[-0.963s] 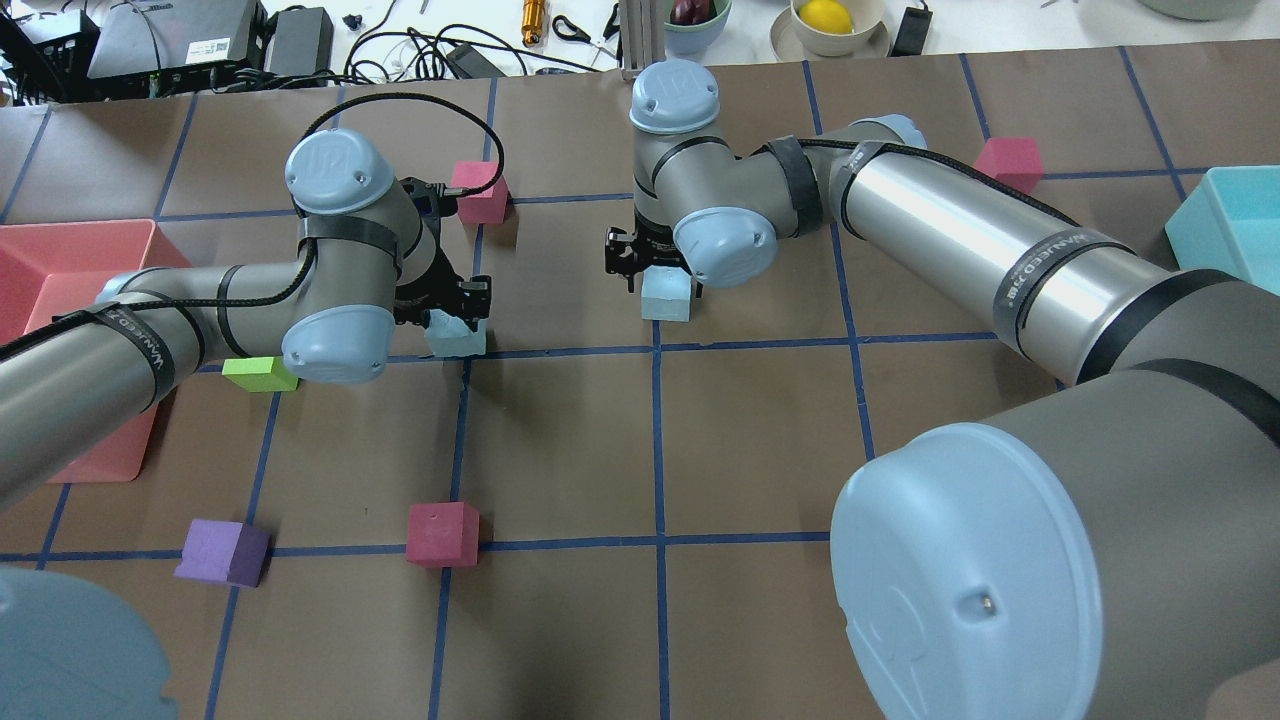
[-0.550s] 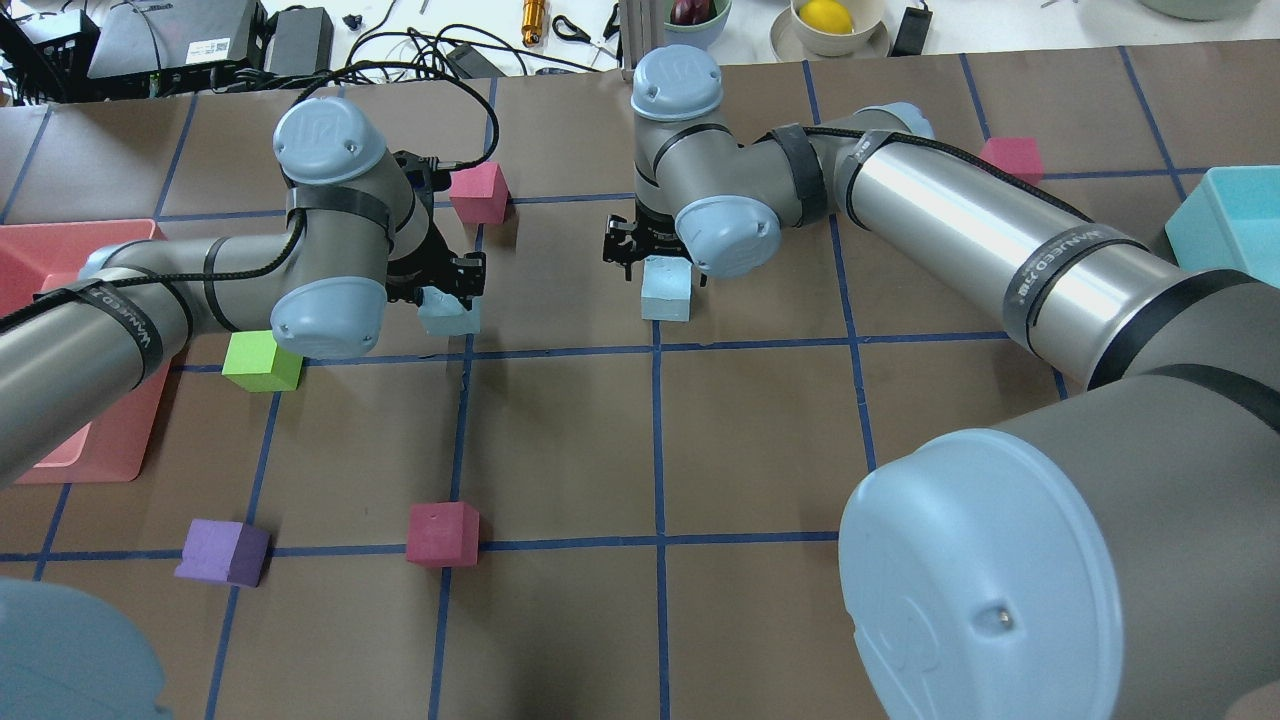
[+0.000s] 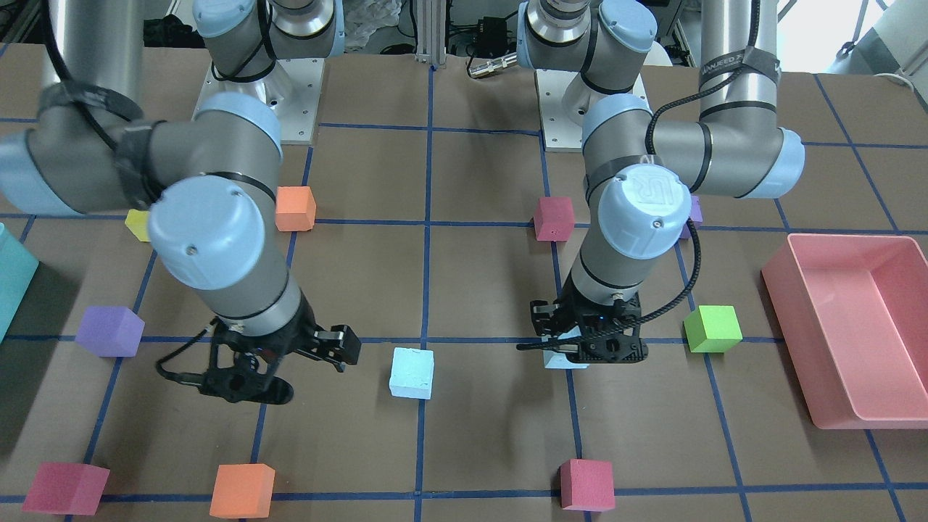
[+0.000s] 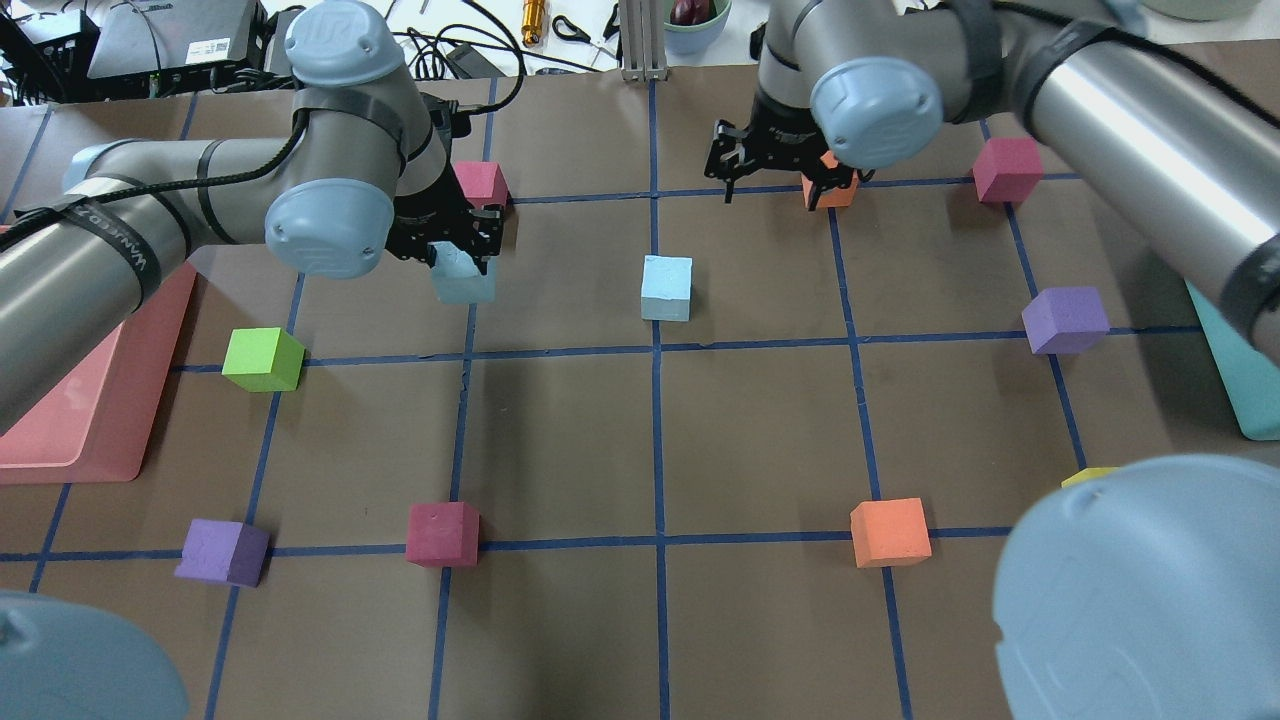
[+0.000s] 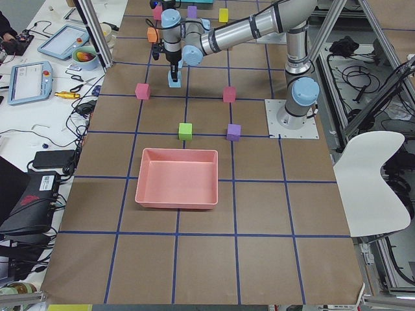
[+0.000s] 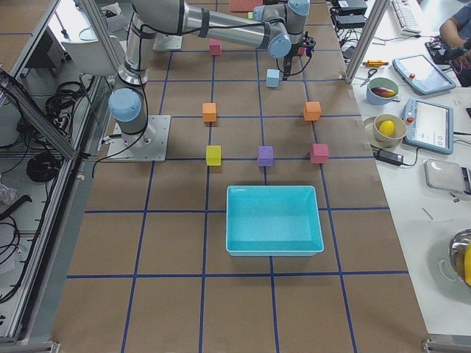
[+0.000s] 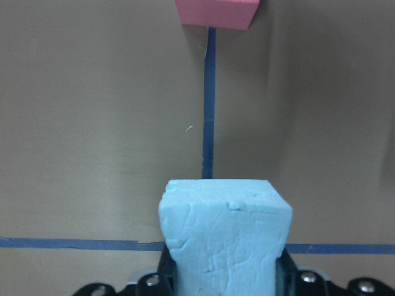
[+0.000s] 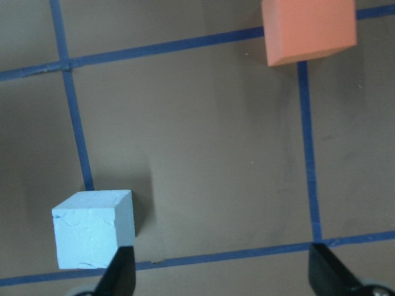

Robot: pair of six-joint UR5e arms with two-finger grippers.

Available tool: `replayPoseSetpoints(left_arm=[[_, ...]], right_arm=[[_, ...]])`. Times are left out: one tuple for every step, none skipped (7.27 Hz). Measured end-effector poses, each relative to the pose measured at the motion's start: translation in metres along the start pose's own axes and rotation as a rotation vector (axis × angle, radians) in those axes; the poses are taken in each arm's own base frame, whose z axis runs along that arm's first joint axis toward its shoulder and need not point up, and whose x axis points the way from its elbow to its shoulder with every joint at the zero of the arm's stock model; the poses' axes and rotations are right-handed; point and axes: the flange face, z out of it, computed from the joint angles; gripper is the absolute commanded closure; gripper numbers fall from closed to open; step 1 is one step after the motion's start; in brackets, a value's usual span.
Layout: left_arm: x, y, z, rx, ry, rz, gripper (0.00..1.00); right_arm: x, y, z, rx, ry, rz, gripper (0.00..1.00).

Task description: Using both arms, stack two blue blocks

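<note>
My left gripper (image 4: 462, 248) is shut on a pale blue block (image 4: 463, 280) and holds it a little above the table; the block fills the bottom of the left wrist view (image 7: 225, 237). The second pale blue block (image 4: 666, 288) stands alone on the table near the middle, to the right of the held one. It also shows in the front view (image 3: 412, 373) and the right wrist view (image 8: 94, 228). My right gripper (image 4: 785, 180) is open and empty, raised beyond and to the right of that block. Its fingertips (image 8: 120, 271) frame bare table.
An orange cube (image 4: 832, 192) lies under the right gripper. A pink cube (image 4: 480, 183) is just beyond the left gripper. A green cube (image 4: 262, 358), magenta cubes (image 4: 442, 533), purple cubes (image 4: 1065, 320) and another orange cube (image 4: 890, 532) are scattered around. Pink tray (image 4: 90, 400) left, teal bin (image 4: 1240, 370) right.
My right gripper has left the middle blue block and moved up and away to the far right; the block stayed put. My left gripper has carried its blue block farther away and higher.
</note>
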Motion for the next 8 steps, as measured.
replayPoseSetpoints(left_arm=[[0.028,-0.004,-0.02,0.0,0.001,-0.003,1.0],[0.049,-0.012,-0.04,0.0,0.01,-0.032,1.0],[0.068,-0.02,-0.054,0.001,0.029,-0.049,1.0],[0.092,-0.023,-0.059,0.002,0.053,-0.063,1.0],[0.119,-0.023,-0.057,0.001,0.064,-0.065,1.0],[0.138,-0.024,-0.053,-0.001,0.065,-0.058,1.0],[0.147,-0.026,-0.044,-0.008,0.061,-0.054,1.0],[0.153,-0.03,-0.034,-0.009,0.059,-0.054,1.0]], right_arm=[[0.02,0.015,-0.038,-0.013,0.005,0.015,0.0],[0.04,0.029,-0.068,-0.023,0.009,0.015,0.0],[0.056,0.034,-0.082,-0.026,0.009,0.004,0.0],[0.064,0.036,-0.087,-0.028,0.01,-0.002,0.0],[0.068,0.04,-0.089,-0.033,0.012,-0.003,0.0],[0.071,0.049,-0.088,-0.052,0.015,-0.004,0.0],[0.074,0.062,-0.085,-0.077,0.021,-0.006,0.0],[0.077,0.076,-0.085,-0.088,0.025,-0.009,0.0]])
